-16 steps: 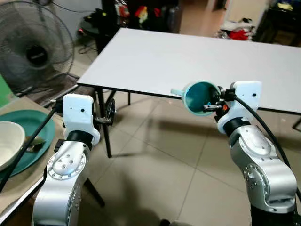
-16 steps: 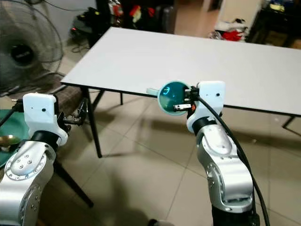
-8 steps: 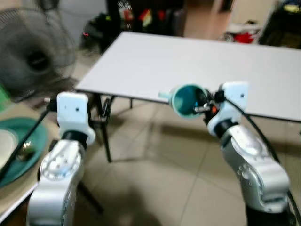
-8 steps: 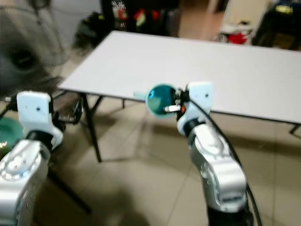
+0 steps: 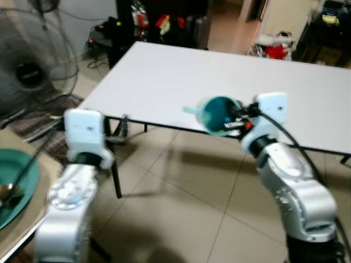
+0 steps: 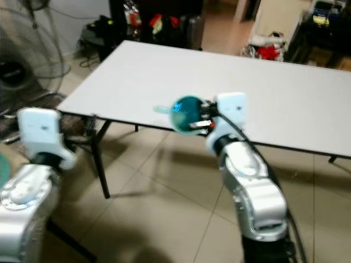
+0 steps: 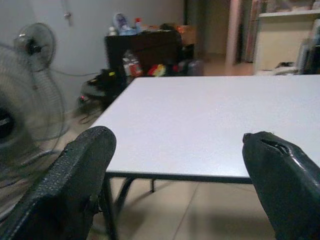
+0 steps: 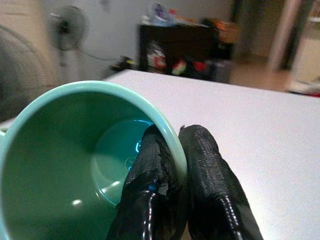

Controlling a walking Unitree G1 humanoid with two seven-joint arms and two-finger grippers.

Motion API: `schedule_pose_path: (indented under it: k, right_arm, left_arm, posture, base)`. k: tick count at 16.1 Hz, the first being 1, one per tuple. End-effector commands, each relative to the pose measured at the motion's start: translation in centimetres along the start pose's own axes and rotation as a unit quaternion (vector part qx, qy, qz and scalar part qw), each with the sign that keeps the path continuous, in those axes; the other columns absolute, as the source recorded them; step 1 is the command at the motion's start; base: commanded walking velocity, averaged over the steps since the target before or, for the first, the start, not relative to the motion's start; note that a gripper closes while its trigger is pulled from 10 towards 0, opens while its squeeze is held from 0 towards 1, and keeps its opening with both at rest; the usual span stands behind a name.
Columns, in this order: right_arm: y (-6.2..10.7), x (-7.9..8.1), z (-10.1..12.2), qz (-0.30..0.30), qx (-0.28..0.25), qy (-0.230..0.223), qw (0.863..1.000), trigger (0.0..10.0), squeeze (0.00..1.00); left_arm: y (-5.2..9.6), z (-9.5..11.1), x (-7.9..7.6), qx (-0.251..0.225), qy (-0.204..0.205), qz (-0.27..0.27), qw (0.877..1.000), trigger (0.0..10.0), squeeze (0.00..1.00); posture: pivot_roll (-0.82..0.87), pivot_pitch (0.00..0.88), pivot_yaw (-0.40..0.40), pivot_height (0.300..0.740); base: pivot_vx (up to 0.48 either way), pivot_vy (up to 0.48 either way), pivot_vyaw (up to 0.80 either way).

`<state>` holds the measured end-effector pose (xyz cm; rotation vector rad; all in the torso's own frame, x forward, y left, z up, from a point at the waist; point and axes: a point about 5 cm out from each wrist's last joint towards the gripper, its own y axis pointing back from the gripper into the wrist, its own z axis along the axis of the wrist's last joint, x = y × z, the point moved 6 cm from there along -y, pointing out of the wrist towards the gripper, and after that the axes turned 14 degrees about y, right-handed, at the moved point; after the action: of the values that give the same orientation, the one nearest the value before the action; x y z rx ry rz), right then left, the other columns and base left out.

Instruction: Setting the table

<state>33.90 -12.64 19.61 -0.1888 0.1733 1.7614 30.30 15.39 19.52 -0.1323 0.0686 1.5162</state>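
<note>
A teal mug (image 5: pixel 218 113) lies tilted on its side in the air, its mouth facing me, over the near edge of the white table (image 5: pixel 181 71). My right gripper (image 5: pixel 237 118) is shut on the mug's rim. In the right wrist view one finger sits inside the mug (image 8: pixel 75 165) and the other outside, with the gripper (image 8: pixel 175 137) pinching the wall. My left gripper (image 7: pixel 180 145) is open and holds nothing; it is held above table height in front of the table's left corner (image 5: pixel 119 130).
A standing fan (image 5: pixel 27 66) is at the far left. A green plate (image 5: pixel 13 186) with a spoon lies on a beige surface by my left arm. A dark cabinet (image 5: pixel 164 22) with clutter stands behind the table. Tiled floor (image 5: pixel 181 197) lies between me and the table.
The whole view has shifted and the table is nearer. The mug, still in my right gripper, now hangs over the table's near edge. The white bowl on the green plate has left the picture.
</note>
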Motion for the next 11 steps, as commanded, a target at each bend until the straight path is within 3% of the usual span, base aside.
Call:
schedule_pose_path:
  k: [1, 2, 8, 11]
  right_arm:
    - [-0.13, 0.17, 0.77, 0.002, -0.015, -0.001, 1.0, 10.0, 0.0]
    - [-0.15, 0.23, 0.71, 0.004, -0.014, -0.003, 1.0, 10.0, 0.0]
    - [-0.13, 0.43, 0.6, 0.015, -0.011, -0.023, 1.0, 10.0, 0.0]
    - [-0.17, 0.68, 0.7, 0.021, -0.012, -0.02, 1.0, 10.0, 0.0]
  left_arm:
    - [0.0, 0.31, 0.71, -0.005, -0.007, 0.012, 1.0, 10.0, 0.0]
    - [-0.01, 0.31, 0.73, -0.005, -0.007, 0.012, 1.0, 10.0, 0.0]
    - [-0.05, 0.2, 0.58, -0.004, -0.01, 0.01, 1.0, 10.0, 0.0]
    - [0.0, 0.31, 0.77, -0.005, -0.01, 0.013, 1.0, 10.0, 0.0]
  posture:
    - [-0.03, 0.0, -0.037, 0.74]
    - [-0.03, 0.0, -0.036, 0.74]
    - [-0.03, 0.0, -0.04, 0.74]
    - [-0.03, 0.0, -0.042, 0.74]
  base:
    - [0.3, 0.0, 0.0]
    - [0.304, 0.0, 0.0]
    - [0.301, 0.0, -0.73]
    - [0.3, 0.0, 0.0]
